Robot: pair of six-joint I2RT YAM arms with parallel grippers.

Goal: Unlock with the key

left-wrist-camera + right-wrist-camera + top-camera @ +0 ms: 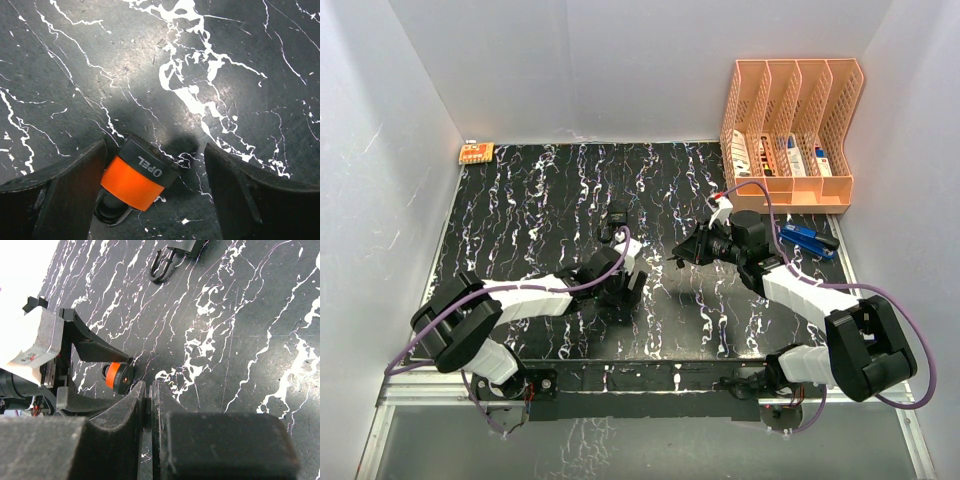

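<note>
My left end effector (155,148) is low over the desk (520,200), about midway between the left and right edges and a little toward the near edge. Its fingers (65,195) stand apart. The orange padlock (134,181) lies flat between them, its side touching the left finger and well clear of the right one. Its black cap reads "OPEL", and its dark shackle (111,212) points back toward my wrist.

My right end effector (148,390) sits just to the right of the left one, aimed across at it and at the orange padlock. Its fingers (125,415) are pressed together. A thin dark sliver shows in the seam between them, but I cannot tell whether that is the key.

A second, black padlock (615,220) lies near the middle, further toward the far edge. A peach file rack (790,130) stands in the far right corner with a blue tool (808,238) in front of it. A small orange item (476,153) rests at the far left corner.
</note>
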